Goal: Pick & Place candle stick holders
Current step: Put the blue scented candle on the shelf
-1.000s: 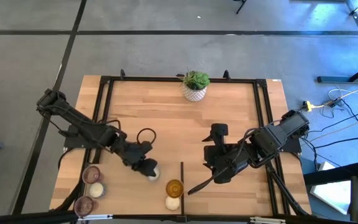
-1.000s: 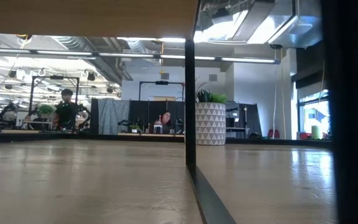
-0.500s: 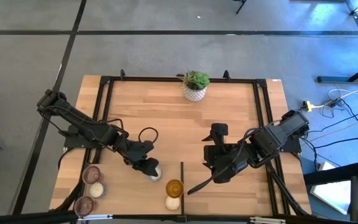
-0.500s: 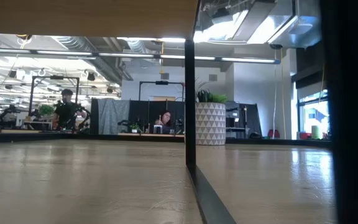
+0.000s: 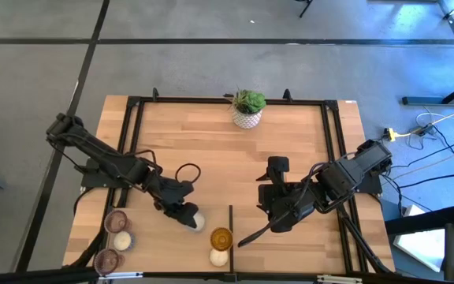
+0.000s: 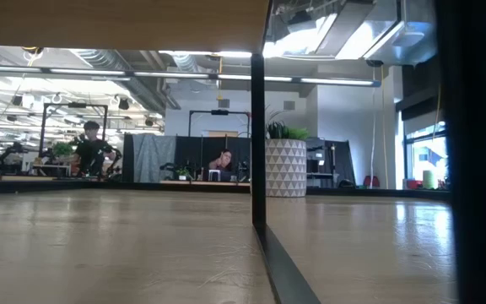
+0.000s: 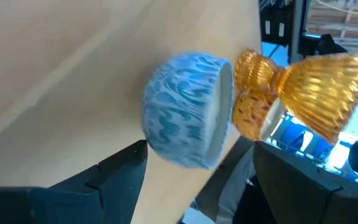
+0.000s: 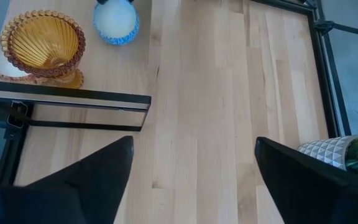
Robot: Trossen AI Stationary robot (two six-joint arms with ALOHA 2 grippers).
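Left claw [image 5: 186, 216] apart, straddling blue-patterned white holder [image 7: 188, 109] resting on surface [image 5: 290, 150], fingers not clamped. Amber holder [image 5: 221, 237] just beside. 2 pinkish holders [image 5: 117, 221] near surface's left corner. Right claw [image 5: 278, 223] apart, mid-surface, beside black divider bar [image 5: 230, 219].

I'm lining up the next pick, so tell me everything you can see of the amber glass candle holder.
The amber candle holder is ribbed, translucent golden glass: a flared bowl with a beaded rim on a narrower stem and foot. It stands upright near the table's front edge, left of the black divider bar, close beside a cream holder; whether they touch is unclear. Neither gripper touches it.
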